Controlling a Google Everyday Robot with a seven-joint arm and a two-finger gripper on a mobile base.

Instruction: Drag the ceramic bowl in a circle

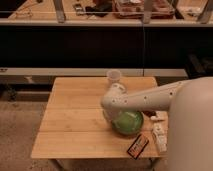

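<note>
The gripper (113, 114) sits low at the end of the white arm (150, 97), fingers drawn together, pressed at the left rim of the ceramic bowl (127, 122). The bowl lies just right of and below the claw, on the right half of the wooden table (70, 125). A small white cup (114, 77) stands behind, near the far edge. A small dark box (137, 146) lies by the front edge, just beside the bowl.
</note>
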